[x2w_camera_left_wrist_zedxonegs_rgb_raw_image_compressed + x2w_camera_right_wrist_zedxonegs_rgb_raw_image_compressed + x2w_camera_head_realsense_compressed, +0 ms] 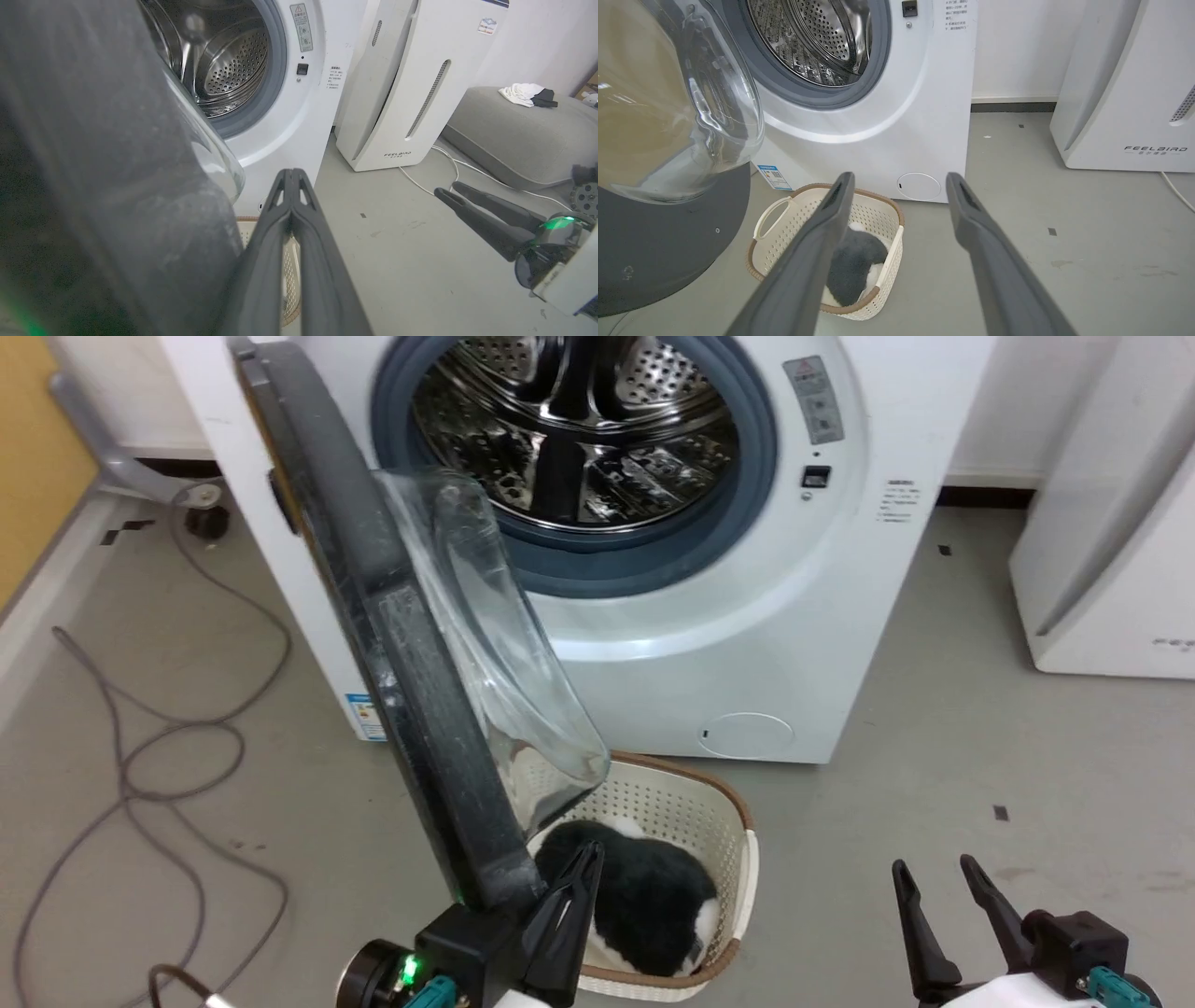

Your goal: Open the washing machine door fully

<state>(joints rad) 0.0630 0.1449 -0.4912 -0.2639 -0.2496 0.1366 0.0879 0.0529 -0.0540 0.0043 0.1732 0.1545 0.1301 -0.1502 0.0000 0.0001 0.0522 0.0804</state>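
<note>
The white washing machine point(794, 616) stands ahead, its steel drum point(579, 429) exposed. The washing machine door point(411, 691) is swung out toward me, nearly edge-on, with its clear glass bowl point(495, 644) facing right. My left gripper point(590, 851) is shut and empty, its fingers rising just right of the door's lower rim on its inner side; whether it touches the rim I cannot tell. In the left wrist view the door point(93, 163) looms at the left of the left gripper point(292, 173). My right gripper point(934, 865) is open and empty, low at the right, well apart from the door point(658, 242).
A cream basket point(691, 803) holding a dark and white fluffy item point(644, 896) sits on the floor under the door's lower edge. Cables point(140, 756) loop on the floor at the left. A white FEELBIRD appliance point(1111, 569) stands right, with a grey cushion point(514, 130) beyond.
</note>
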